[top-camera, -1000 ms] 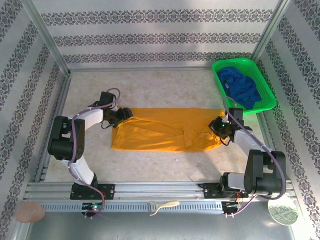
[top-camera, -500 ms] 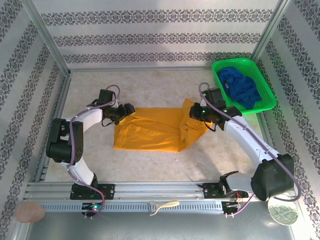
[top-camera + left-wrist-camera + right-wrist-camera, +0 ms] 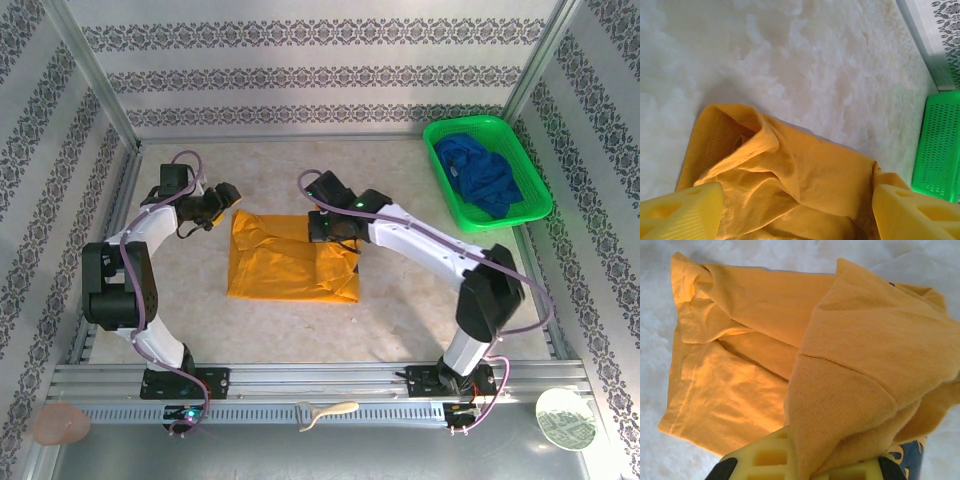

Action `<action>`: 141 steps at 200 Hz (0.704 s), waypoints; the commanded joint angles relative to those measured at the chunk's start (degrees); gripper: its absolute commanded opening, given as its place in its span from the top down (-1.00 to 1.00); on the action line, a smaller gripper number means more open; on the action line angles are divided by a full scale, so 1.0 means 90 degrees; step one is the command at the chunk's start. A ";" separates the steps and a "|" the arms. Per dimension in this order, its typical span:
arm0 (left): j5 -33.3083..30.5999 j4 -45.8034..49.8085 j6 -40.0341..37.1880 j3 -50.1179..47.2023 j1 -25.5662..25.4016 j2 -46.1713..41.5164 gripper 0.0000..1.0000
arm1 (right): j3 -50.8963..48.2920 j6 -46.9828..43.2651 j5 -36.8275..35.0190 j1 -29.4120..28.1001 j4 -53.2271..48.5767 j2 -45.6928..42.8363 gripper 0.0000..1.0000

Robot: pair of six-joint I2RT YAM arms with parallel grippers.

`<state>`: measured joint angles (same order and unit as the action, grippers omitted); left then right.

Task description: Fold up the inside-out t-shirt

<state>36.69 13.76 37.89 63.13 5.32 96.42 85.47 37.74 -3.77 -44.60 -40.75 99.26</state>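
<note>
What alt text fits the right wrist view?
The right hand is shut on a lifted fold of the mustard-yellow t-shirt, which drapes over its yellow fingers. The rest of the shirt lies creased on the white table beyond.

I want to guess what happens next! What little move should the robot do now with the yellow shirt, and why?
Probably the right gripper should lower a bit and let go. It is shut on the folded-over end of the t-shirt, holding it over the flat part. The left gripper stands open near the shirt's left edge.
</note>
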 commanded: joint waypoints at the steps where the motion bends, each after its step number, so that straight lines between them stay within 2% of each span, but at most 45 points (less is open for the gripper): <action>1: 0.0224 0.0012 0.0020 0.0012 0.0105 0.0085 -0.56 | 0.0583 0.0463 -0.0339 -0.0279 -0.0315 0.0510 1.00; 39: 0.0334 -0.0193 0.0144 -0.0083 0.0184 0.0155 -0.56 | 0.1528 0.0794 -0.0188 -0.0606 -0.0251 0.1579 1.00; 49: 0.0333 -0.0229 0.0158 -0.0093 0.0213 0.0180 -0.56 | 0.1993 0.0784 0.0005 -0.0701 -0.0228 0.1966 0.70; 65: 0.0362 -0.0237 0.0175 -0.0079 0.0301 0.0199 -0.56 | 0.2982 0.0595 0.0560 -0.0874 -0.0107 0.2669 0.06; 81: 0.0396 -0.0228 0.0154 -0.0059 0.0424 0.0197 -0.56 | 0.3894 0.0349 0.1288 -0.0984 0.0089 0.3085 -0.17; 97: 0.0492 -0.0167 0.0084 -0.0040 0.0570 0.0139 -0.56 | 0.4336 0.0058 0.1376 -0.1016 0.0160 0.2955 -0.41; 119: 0.0513 0.0071 -0.0151 -0.0038 0.0675 -0.0140 -0.56 | 0.3892 -0.0085 0.1556 -0.0754 0.0507 0.2162 -0.43; 141: 0.0628 0.0389 -0.0348 -0.0158 0.0595 -0.0653 -0.55 | 0.2718 -0.0111 0.1446 -0.0300 0.0654 0.1229 -0.37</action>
<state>40.10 13.80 37.89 62.85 11.09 96.42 117.03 38.61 8.51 -52.47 -36.97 120.86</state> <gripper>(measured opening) 0.778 0.699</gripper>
